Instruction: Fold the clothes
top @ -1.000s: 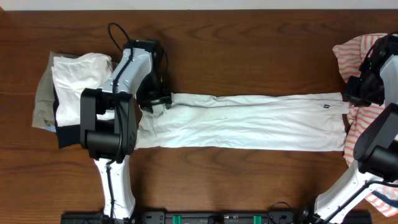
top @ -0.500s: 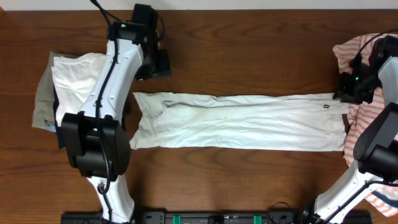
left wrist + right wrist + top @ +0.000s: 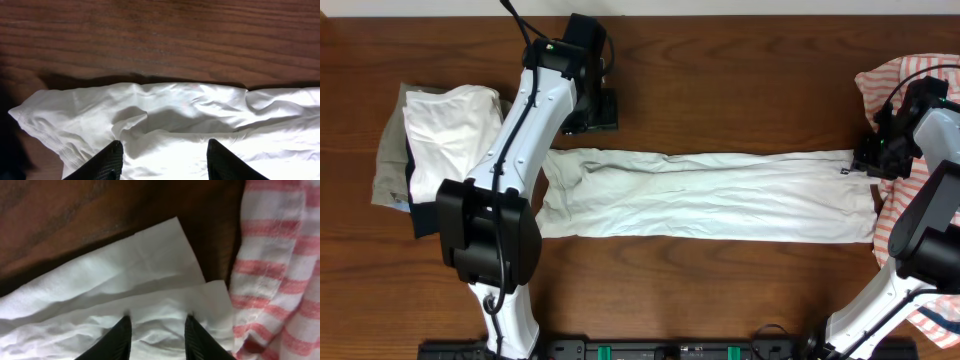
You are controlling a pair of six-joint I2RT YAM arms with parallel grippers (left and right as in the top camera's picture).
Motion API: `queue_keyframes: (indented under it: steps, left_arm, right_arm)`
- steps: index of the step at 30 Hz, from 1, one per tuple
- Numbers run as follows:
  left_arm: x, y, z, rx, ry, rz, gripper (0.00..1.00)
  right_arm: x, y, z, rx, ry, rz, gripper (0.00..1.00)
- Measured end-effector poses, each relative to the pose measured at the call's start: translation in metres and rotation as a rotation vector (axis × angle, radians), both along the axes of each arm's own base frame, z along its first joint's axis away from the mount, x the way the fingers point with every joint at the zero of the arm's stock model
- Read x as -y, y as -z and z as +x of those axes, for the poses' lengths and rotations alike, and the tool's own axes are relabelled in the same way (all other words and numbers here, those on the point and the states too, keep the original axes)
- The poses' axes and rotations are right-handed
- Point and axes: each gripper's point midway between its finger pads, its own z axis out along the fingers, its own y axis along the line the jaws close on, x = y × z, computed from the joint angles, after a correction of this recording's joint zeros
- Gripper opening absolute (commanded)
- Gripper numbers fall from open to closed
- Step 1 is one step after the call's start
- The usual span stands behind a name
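Presently, right of a pile of folded garments (image 3: 438,140), the left gripper (image 3: 165,157) is hovering, fingers apart and empty, by the left end of the long white creased fabric garment (image 3: 720,195) lying as a narrow folded band across the dark wooden table (image 3: 740,80). At its right corner the right gripper (image 3: 156,332) is standing parted, gripping nothing, beside a coral-and-white striped cloth (image 3: 892,80); the crosswise fold is seemingly pending, calling for pinching one end.

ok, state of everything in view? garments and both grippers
white garment: folded into a long narrow strip, flat on the table
pile at left: stacked, white piece on top
striped garment: crumpled, unfolded, at the right edge
left gripper: open, empty, near the strip's left end
right gripper: open, empty, over the strip's right end
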Motion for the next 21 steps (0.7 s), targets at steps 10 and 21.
queue_keyframes:
  steps: [10, 21]
  left_arm:
    - [-0.001, 0.003, -0.005, -0.021, 0.001, 0.004, 0.54]
    - [-0.013, 0.049, -0.049, -0.195, 0.001, 0.052, 0.58]
  right_arm:
    - [0.013, 0.000, -0.003, -0.020, 0.013, -0.071, 0.43]
    - [0.019, -0.001, -0.005, -0.034, 0.035, -0.105, 0.49]
